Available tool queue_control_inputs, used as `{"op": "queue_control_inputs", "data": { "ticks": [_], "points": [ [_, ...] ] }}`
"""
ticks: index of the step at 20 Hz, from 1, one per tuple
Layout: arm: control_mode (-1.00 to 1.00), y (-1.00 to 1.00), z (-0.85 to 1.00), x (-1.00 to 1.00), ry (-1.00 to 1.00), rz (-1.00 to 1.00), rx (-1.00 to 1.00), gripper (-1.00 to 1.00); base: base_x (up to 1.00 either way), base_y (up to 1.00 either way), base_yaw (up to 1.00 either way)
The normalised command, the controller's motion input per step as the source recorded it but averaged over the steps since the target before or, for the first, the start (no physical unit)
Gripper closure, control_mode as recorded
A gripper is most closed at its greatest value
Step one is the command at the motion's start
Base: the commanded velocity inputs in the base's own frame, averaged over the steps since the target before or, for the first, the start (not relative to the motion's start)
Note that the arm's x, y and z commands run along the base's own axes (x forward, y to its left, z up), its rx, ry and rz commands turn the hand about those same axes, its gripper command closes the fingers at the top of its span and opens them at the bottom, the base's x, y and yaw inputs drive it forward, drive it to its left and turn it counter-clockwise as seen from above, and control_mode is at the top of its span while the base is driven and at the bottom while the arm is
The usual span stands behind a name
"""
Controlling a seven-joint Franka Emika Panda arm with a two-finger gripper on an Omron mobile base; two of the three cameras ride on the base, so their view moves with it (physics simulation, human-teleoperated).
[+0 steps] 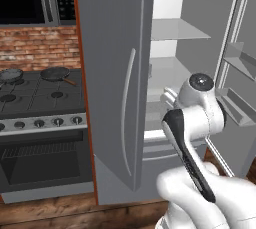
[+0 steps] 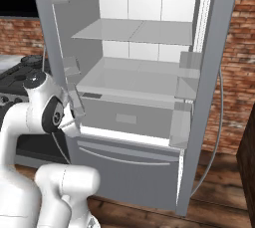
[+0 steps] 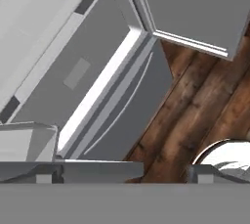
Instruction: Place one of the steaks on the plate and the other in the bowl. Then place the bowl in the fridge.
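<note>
the fridge (image 1: 117, 73) stands with both doors swung open, white shelves and a bottom drawer showing inside. the left base view takes in what the other views leave out: a black stove (image 1: 40, 98) to the left of the fridge with two dark frying pans (image 1: 55, 74) on its burners, a row of knobs along its front, the oven door below and a brick wall behind. the right base view looks straight into the fridge interior (image 2: 134, 80), where two glass shelves and the door bins sit bare, with the closed bottom drawer (image 2: 124, 165) under them and brick wall to the right. the hand view looks down past the fridge's lower edge, along the drawer's curved handle (image 3: 122, 108), to the dark wooden floor (image 3: 195, 105). the gripper (image 3: 122, 171) has its fingers spread wide apart at the bottom of that view, and nothing sits between them or touches them. the white arm (image 1: 197, 118) is raised in front of the open fridge.
</note>
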Motion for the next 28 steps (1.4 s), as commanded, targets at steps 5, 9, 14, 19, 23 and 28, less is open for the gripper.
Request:
{"op": "queue_control_inputs", "data": {
  "ticks": [5,9,14,19,23,28],
  "points": [
    [-1.00,-0.64,-0.68,0.58,-0.02,-0.10,0.43,-1.00,0.00,0.00,0.00],
    [-1.00,-0.19,-0.62,0.71,0.00,-0.02,0.47,-1.00,0.00,0.00,0.00],
    [-1.00,0.08,-0.26,0.70,0.00,0.02,0.38,-1.00,0.00,0.00,0.00],
    [-1.00,0.05,-0.04,0.85,0.08,0.00,0.11,-1.00,0.00,0.00,0.00],
    [-1.00,0.34,-0.08,0.75,0.00,0.03,0.05,-1.00,0.00,0.00,0.00],
    [-1.00,0.01,-0.04,0.78,0.00,0.20,0.04,-1.00,0.00,0.00,0.00]
  ]
}}
